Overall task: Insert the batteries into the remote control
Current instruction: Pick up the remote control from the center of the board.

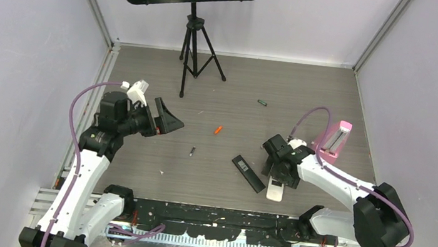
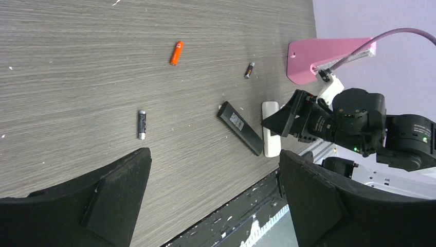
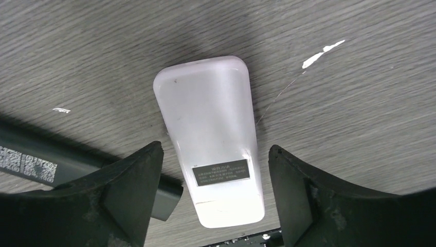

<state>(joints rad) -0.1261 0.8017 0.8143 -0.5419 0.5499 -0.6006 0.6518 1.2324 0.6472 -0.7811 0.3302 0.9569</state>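
Observation:
The white remote control [image 3: 211, 128] lies back up, label showing, near the table's front edge [image 1: 276, 191]. My right gripper [image 3: 214, 149] hangs open just above its middle, one finger on each side, touching nothing. A black remote [image 1: 248, 173] lies just to its left. Of the batteries, the orange one [image 1: 218, 130] and a dark one [image 1: 192, 152] lie mid-table, a green one [image 1: 262, 103] lies farther back, and another dark one [image 2: 249, 70] is close to the right arm. My left gripper [image 1: 170, 117] is raised at the left, open and empty.
A pink stand [image 1: 334, 139] sits at the right behind the right arm. A black tripod with a music stand [image 1: 198, 39] stands at the back. Purple walls close in both sides. The black base rail [image 1: 217, 218] runs along the near edge.

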